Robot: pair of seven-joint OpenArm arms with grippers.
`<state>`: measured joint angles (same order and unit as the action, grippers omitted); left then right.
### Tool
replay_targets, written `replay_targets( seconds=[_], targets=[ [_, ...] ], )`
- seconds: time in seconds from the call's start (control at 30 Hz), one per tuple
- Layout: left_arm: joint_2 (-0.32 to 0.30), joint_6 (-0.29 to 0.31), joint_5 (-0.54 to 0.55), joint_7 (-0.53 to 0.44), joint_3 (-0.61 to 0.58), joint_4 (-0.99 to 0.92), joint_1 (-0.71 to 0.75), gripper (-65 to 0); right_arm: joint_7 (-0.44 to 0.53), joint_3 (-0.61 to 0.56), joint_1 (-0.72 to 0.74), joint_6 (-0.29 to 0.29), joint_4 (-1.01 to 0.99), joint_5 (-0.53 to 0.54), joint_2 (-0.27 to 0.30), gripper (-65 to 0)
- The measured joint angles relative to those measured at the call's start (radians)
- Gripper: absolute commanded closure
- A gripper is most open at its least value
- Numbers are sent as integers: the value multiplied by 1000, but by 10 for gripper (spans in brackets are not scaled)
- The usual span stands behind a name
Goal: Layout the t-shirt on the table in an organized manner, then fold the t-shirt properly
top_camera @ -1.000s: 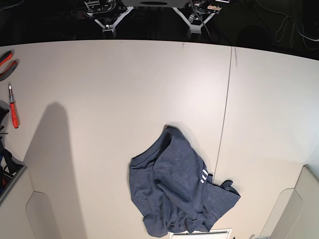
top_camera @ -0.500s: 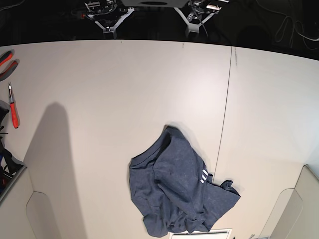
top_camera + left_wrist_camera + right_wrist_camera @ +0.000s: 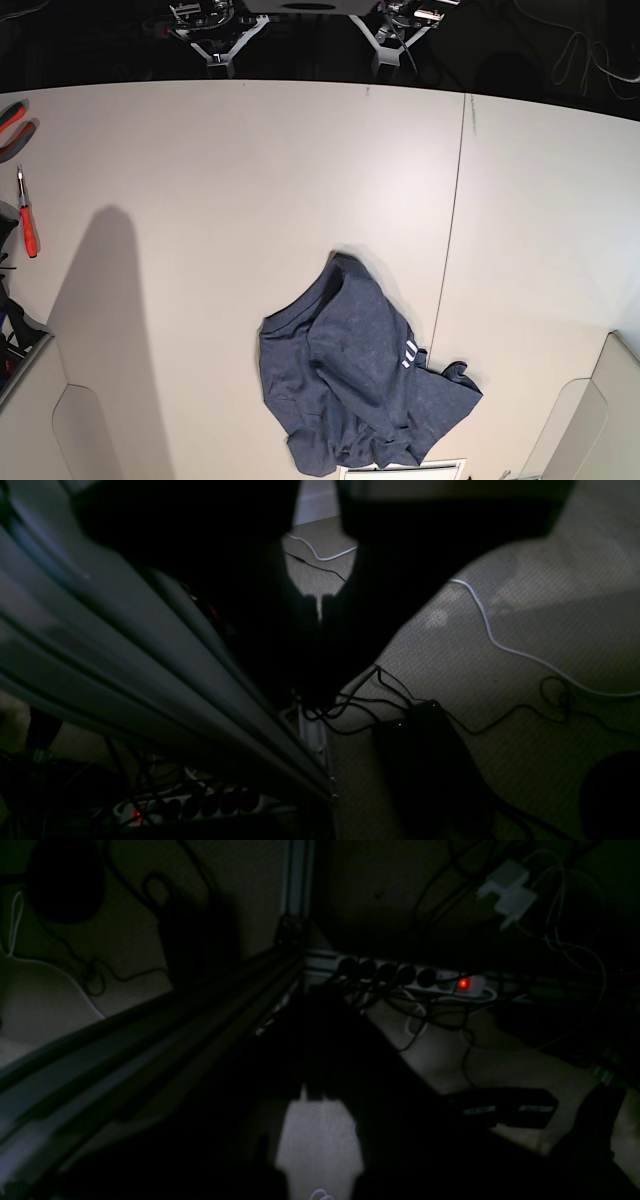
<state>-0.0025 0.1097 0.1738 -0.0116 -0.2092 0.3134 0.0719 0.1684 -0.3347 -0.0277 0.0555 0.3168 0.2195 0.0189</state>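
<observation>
The heathered dark navy cotton t-shirt (image 3: 355,380) lies crumpled near the front edge of the off-white flat desk (image 3: 200,180), its long axis running diagonally from rear-left to front-right. Soft and limp, it is probably best pinched at a hem or sleeve edge. The left gripper (image 3: 320,611) and right gripper (image 3: 314,1095) are both closed and empty, parked beyond the desk's far edge.

I see dim carpeted floor (image 3: 525,630) strewn with cables, and a power strip (image 3: 415,977) glowing red beside aluminium framing (image 3: 150,670).
</observation>
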Motion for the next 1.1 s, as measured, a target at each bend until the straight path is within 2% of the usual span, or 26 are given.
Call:
replay_targets(
  seconds=[0.2, 0.33, 0.5, 0.63, 0.77, 0.9, 0.93, 1.1],
  targets=[
    [0, 0, 4, 0, 0, 1, 11, 0, 0, 0, 0, 0, 0, 0, 0, 0],
    [0, 0, 54, 10, 1, 8, 35, 0, 2, 0, -6, 0, 2, 0, 16, 0],
    [-17, 1, 52, 14, 1, 84, 143, 0, 6, 0, -52, 0, 55, 0, 76, 0],
    [-51, 1, 50, 5, 10, 241, 262, 0, 1, 1, -129, -7, 153, -3, 140, 0],
    [-80, 5, 52, -5, 124, 431, 371, 0, -4, 1, -227, -11, 294, -5, 200, 0],
    [-83, 6, 52, 3, 278, 600, 483, 0, -3, 1, -312, -16, 457, -6, 248, 0],
    [-90, 29, 53, 5, 303, 639, 506, 0, -3, 6, -332, -12, 499, -18, 256, 0],
    [-142, 240, 50, 7, 405, 855, 623, 0, -3, 103, -480, -16, 734, -61, 267, 0]
  ],
)
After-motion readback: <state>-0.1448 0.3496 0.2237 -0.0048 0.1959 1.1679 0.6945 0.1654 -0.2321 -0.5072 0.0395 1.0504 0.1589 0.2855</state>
